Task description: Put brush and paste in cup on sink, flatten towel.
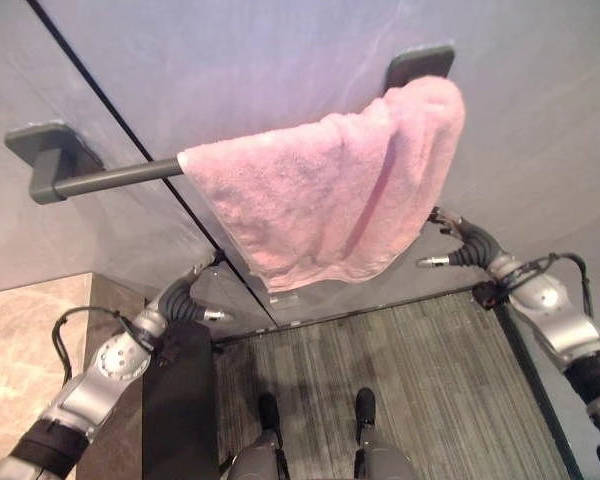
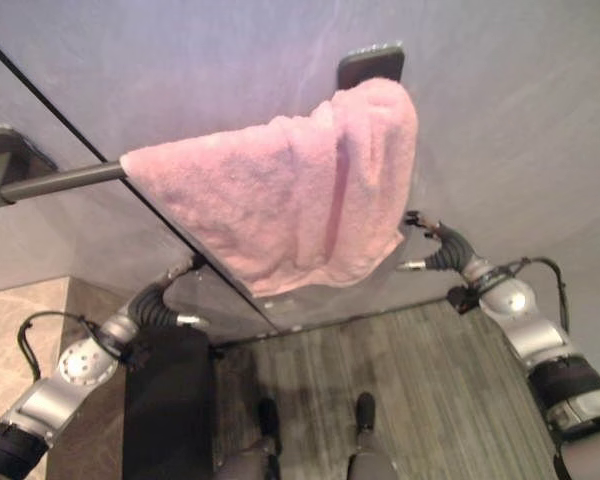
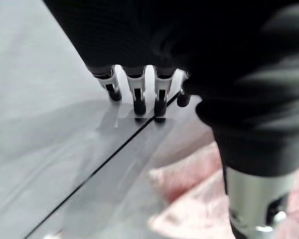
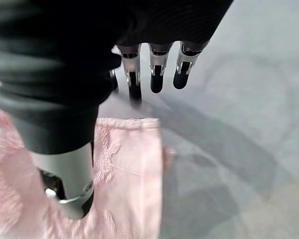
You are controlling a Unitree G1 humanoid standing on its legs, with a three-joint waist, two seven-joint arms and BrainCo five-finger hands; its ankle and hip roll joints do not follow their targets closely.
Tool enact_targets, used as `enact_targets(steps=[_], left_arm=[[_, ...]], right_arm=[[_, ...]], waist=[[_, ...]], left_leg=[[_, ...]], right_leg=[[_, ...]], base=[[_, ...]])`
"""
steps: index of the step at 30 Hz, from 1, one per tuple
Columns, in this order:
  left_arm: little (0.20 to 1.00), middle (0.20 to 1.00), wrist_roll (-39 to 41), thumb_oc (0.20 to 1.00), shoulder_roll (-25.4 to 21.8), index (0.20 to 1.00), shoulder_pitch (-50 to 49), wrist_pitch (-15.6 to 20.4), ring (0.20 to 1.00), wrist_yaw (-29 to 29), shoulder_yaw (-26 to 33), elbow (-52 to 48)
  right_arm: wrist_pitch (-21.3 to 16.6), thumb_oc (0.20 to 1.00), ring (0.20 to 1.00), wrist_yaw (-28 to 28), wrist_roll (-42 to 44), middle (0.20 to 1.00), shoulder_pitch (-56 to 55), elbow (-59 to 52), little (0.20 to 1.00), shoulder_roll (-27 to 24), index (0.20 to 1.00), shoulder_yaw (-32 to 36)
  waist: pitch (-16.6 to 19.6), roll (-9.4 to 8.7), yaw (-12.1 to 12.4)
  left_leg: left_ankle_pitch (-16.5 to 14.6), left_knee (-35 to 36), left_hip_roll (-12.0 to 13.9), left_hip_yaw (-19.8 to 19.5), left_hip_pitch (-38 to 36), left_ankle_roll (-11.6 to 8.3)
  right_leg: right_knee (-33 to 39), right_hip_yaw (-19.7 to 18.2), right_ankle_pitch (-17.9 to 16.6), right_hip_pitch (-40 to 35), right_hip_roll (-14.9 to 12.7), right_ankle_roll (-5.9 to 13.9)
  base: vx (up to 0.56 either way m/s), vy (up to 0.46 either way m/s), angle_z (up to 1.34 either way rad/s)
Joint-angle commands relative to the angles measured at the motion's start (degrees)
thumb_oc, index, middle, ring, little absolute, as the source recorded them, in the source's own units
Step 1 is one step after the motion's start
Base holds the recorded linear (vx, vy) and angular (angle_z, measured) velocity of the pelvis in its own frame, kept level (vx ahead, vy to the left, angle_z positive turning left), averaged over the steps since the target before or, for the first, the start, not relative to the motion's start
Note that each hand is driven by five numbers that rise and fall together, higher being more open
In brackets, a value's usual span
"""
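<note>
Towel (image 1: 330,195) draped on rail (image 1: 115,178), between both open robot hands.

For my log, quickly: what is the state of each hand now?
Left hand: open, holding nothing, below the pink towel.
Right hand: open, holding nothing, beside the towel's edge.

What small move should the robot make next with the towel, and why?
Probably bring the right hand in to pinch the lower right edge of the pink towel and draw it sideways along the bar. The towel hangs bunched and slanted at the bar's right end. Both hands look open, and the left hand hangs below it.
</note>
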State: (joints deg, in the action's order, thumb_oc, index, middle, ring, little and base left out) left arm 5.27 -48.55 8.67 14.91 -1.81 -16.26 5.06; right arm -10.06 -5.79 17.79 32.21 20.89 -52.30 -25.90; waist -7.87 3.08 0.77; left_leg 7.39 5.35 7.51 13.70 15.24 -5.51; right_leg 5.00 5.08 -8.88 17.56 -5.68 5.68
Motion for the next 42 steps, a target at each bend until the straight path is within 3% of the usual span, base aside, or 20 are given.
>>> enact_targets(steps=[1, 8, 13, 22, 23, 24, 25, 26, 29, 42], left_arm=[[1.0, 1.0, 3.32, 1.0, -1.82, 1.0, 5.22, 3.92, 1.0, -3.24, 1.12, -0.69], [1.0, 1.0, 5.77, 1.0, 0.61, 1.0, 12.8, 5.23, 1.0, -3.07, -4.03, -1.66], [1.0, 1.0, 7.2, 1.0, 2.66, 1.0, 15.13, 5.69, 1.0, -0.15, -9.17, -4.28], [1.0, 1.0, 7.8, 1.0, 4.95, 1.0, 10.01, 4.83, 1.0, 2.32, -9.18, -6.13], [1.0, 1.0, 7.78, 1.0, 4.94, 1.0, 9.9, 4.81, 1.0, 2.34, -9.17, -6.19], [0.765, 0.765, 7.06, 0.765, 6.08, 0.765, 8.33, 4.1, 0.765, 2.03, -8.01, -5.27], [0.338, 0.338, 7.04, 0.338, 6.03, 0.338, 8.26, 4.08, 0.338, 2.03, -8.03, -5.32], [0.2, 0.2, 7.09, 0.2, 6.61, 0.2, 8.0, 3.63, 0.2, 2.14, -8.2, -4.87], [0.2, 0.2, 7.77, 0.2, 8.79, 0.2, 6.66, 2.54, 0.2, 2.05, -6.96, -3.99], [0.2, 0.2, 5.08, 0.2, 11.66, 0.2, -5.09, -0.27, 0.2, 3.2, -1.09, -3.73]], right_arm=[[-2.83, 1.0, 1.0, 1.16, 3.32, 1.0, 5.71, -1.36, 1.0, 0.22, 1.0, -3.75], [-2.37, 1.0, 1.0, -1.49, 9.82, 1.0, 10.18, -2.24, 1.0, 3.97, 1.0, -8.47], [-2.58, 1.0, 1.0, -4.99, 12.5, 1.0, 7.85, -7.83, 1.0, 2.81, 1.0, -10.17], [-3.2, 1.0, 1.0, -5.85, 6.85, 1.0, 3.95, -15.91, 1.0, -0.37, 1.0, -10.76], [-3.15, 0.671, 0.671, -5.82, 6.78, 0.671, 3.8, -16.02, 0.671, -0.36, 0.671, -10.71], [-2.96, 0.2, 0.2, -4.41, 4.52, 0.2, 1.93, -15.38, 0.2, 1.84, 0.2, -8.89], [-2.95, 0.2, 0.2, -4.39, 4.44, 0.2, 1.8, -15.42, 0.2, 1.9, 0.2, -8.82], [-2.66, 0.2, 0.2, -3.86, 3.82, 0.2, 1.15, -15.29, 0.2, 3.27, 0.2, -8.19], [-2.57, 0.2, 0.2, -1.56, 2.29, 0.2, -2.4, -14.24, 0.2, 9.2, 0.2, -4.74], [-2.01, 0.2, 0.2, -3.34, 2.65, 0.2, -17.24, -22.66, 0.2, 13.02, 0.2, 3.77]], waist=[[0.83, -2.58, 0.49], [0.49, -3.07, 0.18], [1.04, -3.41, -0.92], [2.88, -4.0, -1.69], [2.87, -4.01, -1.69], [3.16, -4.03, -1.63], [3.16, -4.08, -1.62], [3.32, -4.03, -1.66], [4.12, -4.08, -1.36], [7.18, -5.99, -0.49]], left_leg=[[2.2, -0.35, 2.39, -0.71, 0.58, -4.14], [2.56, -0.35, 3.16, 0.27, 1.13, -4.66], [2.11, -0.35, 3.52, 0.75, -0.04, -4.77], [0.96, -0.35, 4.07, 1.92, -3.49, -4.7], [0.93, -0.35, 4.07, 1.92, -3.59, -4.71], [0.66, -0.35, 4.02, 1.96, -4.28, -4.51], [0.64, -0.35, 4.01, 1.95, -4.34, -4.51], [0.51, -0.35, 4.03, 1.96, -4.69, -4.43], [-0.09, -0.35, 3.87, 1.82, -5.98, -4.04], [-1.22, -0.35, 3.69, 1.2, -10.1, -3.51]], right_leg=[[0.0, -1.8, -2.0, -0.2, -2.8, 4.22], [0.0, -2.88, -2.61, 1.44, -2.45, 4.28], [0.0, -3.06, -2.17, 0.64, -2.34, 4.25], [0.0, -2.97, -1.06, -2.09, -2.1, 4.24], [0.0, -2.96, -1.03, -2.2, -2.1, 4.24], [0.0, -2.85, -0.88, -2.87, -2.03, 4.22], [0.0, -2.84, -0.86, -2.94, -2.03, 4.22], [0.0, -2.79, -0.76, -3.32, -2.04, 4.23], [0.0, -2.32, -0.59, -4.69, -2.07, 4.22], [0.0, -0.49, 0.25, -9.77, -2.39, 4.38]], base=[[0.0, -0.02, -0.24], [0.03, -0.013, -0.14], [0.06, -0.007, -0.05], [0.05, -0.006, -0.05], [0.07, -0.017, -0.05], [0.03, -0.01, -0.01], [0.04, -0.009, -0.01], [0.0, 0.0, 0.0], [0.01, -0.005, 0.0], [0.02, 0.001, 0.08]])
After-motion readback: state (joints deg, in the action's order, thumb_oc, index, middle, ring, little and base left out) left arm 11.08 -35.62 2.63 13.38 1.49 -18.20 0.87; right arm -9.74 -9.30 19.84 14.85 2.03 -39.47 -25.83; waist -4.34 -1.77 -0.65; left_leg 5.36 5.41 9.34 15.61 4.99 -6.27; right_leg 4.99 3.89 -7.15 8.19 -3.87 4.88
